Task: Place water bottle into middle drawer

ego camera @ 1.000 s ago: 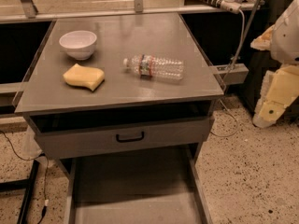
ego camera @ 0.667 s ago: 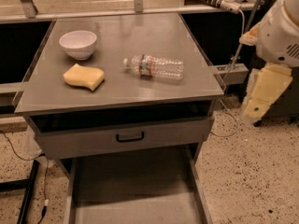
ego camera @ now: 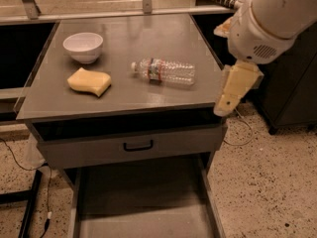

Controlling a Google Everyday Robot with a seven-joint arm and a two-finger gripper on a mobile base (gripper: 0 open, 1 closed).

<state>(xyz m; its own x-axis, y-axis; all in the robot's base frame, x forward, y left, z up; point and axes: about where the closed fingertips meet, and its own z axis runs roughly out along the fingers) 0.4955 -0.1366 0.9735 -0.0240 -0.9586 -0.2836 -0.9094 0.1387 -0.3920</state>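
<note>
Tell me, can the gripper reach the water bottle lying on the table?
Probably yes. The gripper hangs at the right of the table, the water bottle lies on its side nearby, nothing between them.

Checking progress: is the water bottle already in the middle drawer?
No, the water bottle lies on the tabletop; the gripper hangs beside its edge.

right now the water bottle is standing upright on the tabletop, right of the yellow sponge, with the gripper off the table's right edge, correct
Not quite. The camera view shows the water bottle lying on its side, not upright. The rest holds: it is on the tabletop, right of the yellow sponge, with the gripper off the table's right edge.
</note>
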